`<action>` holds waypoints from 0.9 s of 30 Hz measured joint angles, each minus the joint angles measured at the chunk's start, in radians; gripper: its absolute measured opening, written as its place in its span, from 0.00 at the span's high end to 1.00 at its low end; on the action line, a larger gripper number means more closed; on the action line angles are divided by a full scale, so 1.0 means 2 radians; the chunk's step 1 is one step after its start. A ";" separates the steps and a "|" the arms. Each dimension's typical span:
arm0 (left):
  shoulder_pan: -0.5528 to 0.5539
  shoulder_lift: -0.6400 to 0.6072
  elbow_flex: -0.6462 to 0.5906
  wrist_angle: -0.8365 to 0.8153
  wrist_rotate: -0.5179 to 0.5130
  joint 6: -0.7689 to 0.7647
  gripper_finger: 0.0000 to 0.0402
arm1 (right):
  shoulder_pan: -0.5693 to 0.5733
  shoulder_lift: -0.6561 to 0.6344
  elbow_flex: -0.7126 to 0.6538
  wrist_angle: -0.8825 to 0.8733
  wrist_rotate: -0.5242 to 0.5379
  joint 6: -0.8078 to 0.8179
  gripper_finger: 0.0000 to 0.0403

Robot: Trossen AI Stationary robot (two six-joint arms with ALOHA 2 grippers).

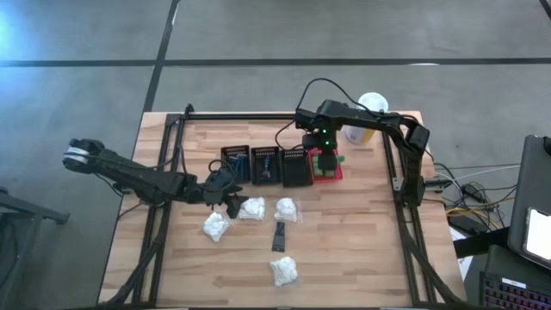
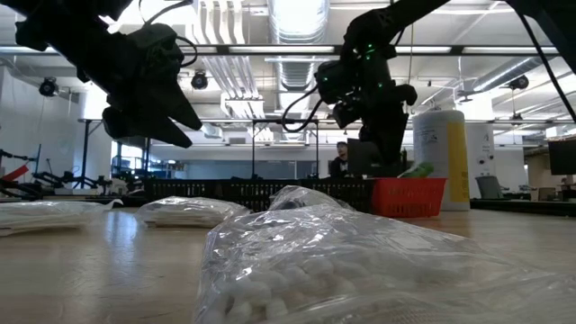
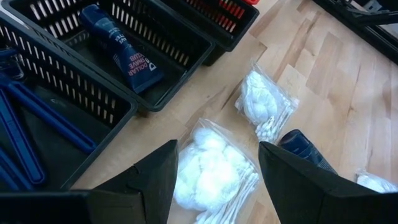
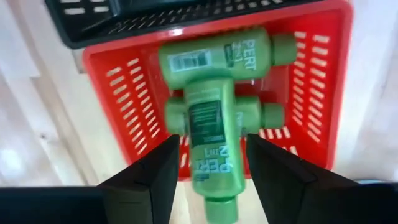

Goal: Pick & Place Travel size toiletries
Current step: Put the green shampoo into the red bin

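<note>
1. Hovering over the red basket [image 4: 311, 93] near the worktop's [image 1: 362, 250] back edge, the right end effector [image 4: 208, 165] brackets a green bottle [image 4: 208, 143], grip uncertain.
2. Left end effector [image 3: 217, 180], partly open, hangs above a white bundle [image 3: 208, 165] mid-worktop beside the black baskets [image 3: 74, 99].
3. Bare boards lie toward the front edge.

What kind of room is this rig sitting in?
Probably a robotics lab or open workshop: exposed ceiling ducts and strip lights above, a person seated at a workstation beyond the table, and laptops beside the rig.
</note>
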 joint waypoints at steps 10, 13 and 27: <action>0.000 0.000 0.000 -0.001 0.000 -0.001 0.44 | 0.002 -0.009 0.000 -0.023 0.036 0.116 0.52; 0.000 0.000 0.000 -0.002 0.000 0.001 0.43 | 0.015 -0.016 0.000 -0.020 0.050 0.084 0.46; -0.001 0.000 0.000 -0.007 -0.010 0.008 0.44 | 0.057 0.000 -0.028 0.022 0.117 -0.044 0.16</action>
